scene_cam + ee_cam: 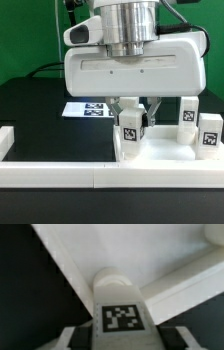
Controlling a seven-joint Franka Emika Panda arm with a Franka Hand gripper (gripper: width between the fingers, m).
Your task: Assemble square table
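The square table's white panel point(168, 152) lies flat at the exterior view's right. In the wrist view its rimmed surface point(150, 252) fills the background. One white leg point(130, 129) with a black-and-white tag stands upright at the panel's near left corner. My gripper point(133, 116) hangs straight over it. In the wrist view the tagged leg point(121, 308) runs between my fingers, and its rounded far end meets the panel's rim. My gripper point(122, 340) has its dark pads against both sides of the leg, with no gap showing. Two more tagged legs point(187, 115) point(210, 133) stand on the right.
The long low white border rail point(50, 172) runs along the front and turns up the exterior view's left side. The marker board point(92, 108) lies flat on the black table behind the gripper. A green wall closes the back.
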